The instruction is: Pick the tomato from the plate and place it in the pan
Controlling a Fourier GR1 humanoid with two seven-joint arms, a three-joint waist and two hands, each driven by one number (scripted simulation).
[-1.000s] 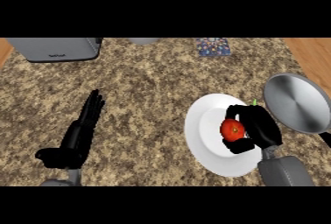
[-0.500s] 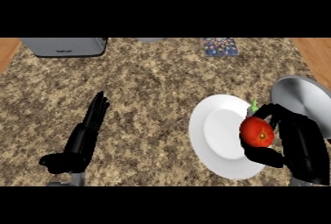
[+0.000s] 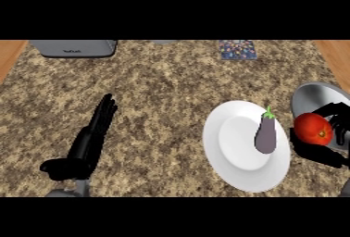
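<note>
A red tomato [image 3: 314, 129] sits in my right hand [image 3: 333, 139], whose fingers and thumb curl round it. The hand holds it at the right edge of the view, just right of the white plate [image 3: 236, 152] and over the near left rim of the grey pan [image 3: 320, 95]. A purple eggplant [image 3: 266, 133] lies on the plate's right side. My left hand [image 3: 89, 141] rests open at the lower left, fingers straight and pointing away, far from the plate.
A grey toaster [image 3: 73, 47] stands at the back left. A patterned box [image 3: 237, 49] sits at the back right. Wooden surface shows at both far corners beyond the speckled counter [image 3: 157, 92].
My right hand has lifted the tomato off the plate and carried it right, to the pan's rim. The eggplant that it hid now shows on the plate. The left hand has stayed put.
</note>
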